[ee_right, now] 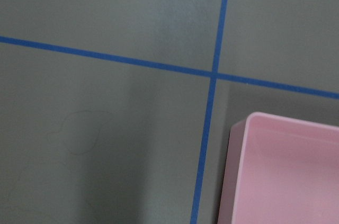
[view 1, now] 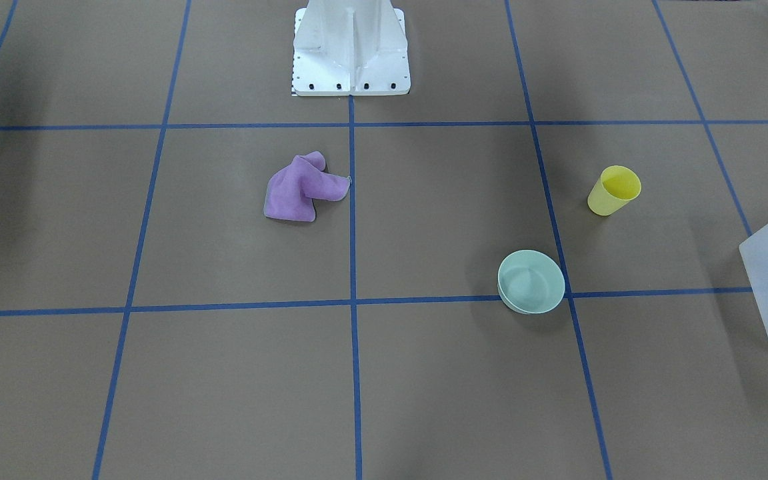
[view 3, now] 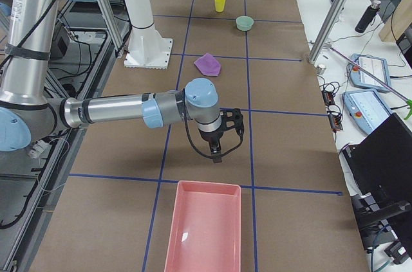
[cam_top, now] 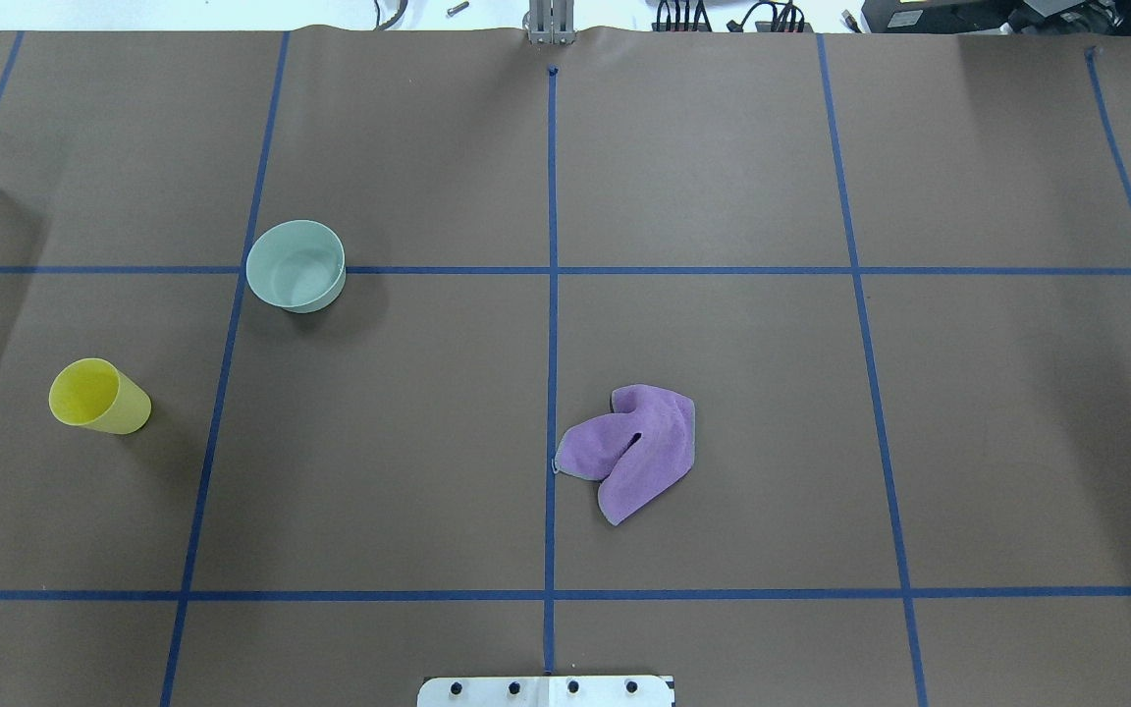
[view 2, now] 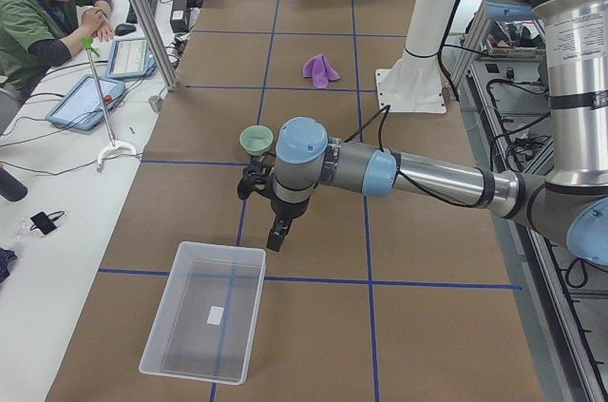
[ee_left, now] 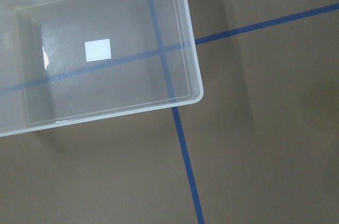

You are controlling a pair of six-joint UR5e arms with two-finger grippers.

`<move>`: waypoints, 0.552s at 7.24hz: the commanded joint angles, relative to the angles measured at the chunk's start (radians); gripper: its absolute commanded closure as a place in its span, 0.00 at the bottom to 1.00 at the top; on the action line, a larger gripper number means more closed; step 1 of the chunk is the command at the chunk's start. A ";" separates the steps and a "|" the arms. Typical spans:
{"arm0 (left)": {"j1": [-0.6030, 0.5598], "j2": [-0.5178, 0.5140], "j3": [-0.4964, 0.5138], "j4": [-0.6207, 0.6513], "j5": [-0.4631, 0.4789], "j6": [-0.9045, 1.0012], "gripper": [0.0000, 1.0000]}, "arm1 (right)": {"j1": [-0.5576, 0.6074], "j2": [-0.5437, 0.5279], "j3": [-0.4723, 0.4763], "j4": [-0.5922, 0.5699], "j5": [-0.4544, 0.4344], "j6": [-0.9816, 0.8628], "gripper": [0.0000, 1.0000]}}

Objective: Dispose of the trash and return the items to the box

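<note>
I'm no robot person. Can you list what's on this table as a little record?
Yellow cup: upright, empty
Green bowl: upright, empty, near the cup
Purple cloth: crumpled, near the robot's base
Clear bin: empty, robot's left end
Pink bin: empty, robot's right end
Left hand: above the table by clear bin; grip unclear
Right hand: above the table by pink bin; grip unclear

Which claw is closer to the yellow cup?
Left. The left claw hangs near the frosted box, at the yellow cup's end of the table. The right claw hangs by the pink bin at the opposite end, beyond the purple cloth.
</note>
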 commanded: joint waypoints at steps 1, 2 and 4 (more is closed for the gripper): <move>0.000 -0.064 0.127 -0.255 -0.002 -0.002 0.01 | -0.020 0.032 0.004 0.084 0.004 0.088 0.00; 0.000 -0.028 0.126 -0.333 -0.005 -0.003 0.01 | -0.049 0.038 0.014 0.087 0.002 0.125 0.00; 0.009 -0.002 0.113 -0.381 -0.063 -0.104 0.01 | -0.132 0.079 0.055 0.089 -0.001 0.299 0.00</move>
